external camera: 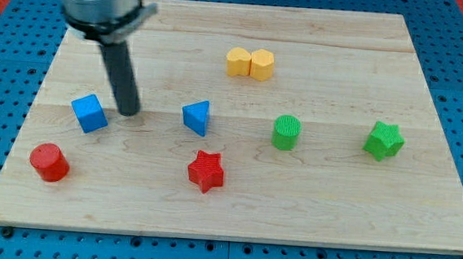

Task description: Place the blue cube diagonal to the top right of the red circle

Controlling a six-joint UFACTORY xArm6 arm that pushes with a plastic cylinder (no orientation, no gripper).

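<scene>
The blue cube [90, 112] sits on the wooden board at the view's left. The red circle [49, 162], a short red cylinder, lies below and to the left of the cube, near the board's lower left corner. My tip [128, 111] rests on the board just right of the blue cube, with a small gap between them. The rod rises up and to the left to the arm's metal body at the view's top left.
A blue triangle block [196, 116] lies right of my tip. A red star [206, 171] is below it. Two yellow blocks [250, 63] touch each other at the top middle. A green cylinder [286, 132] and a green star [384, 141] lie at the right.
</scene>
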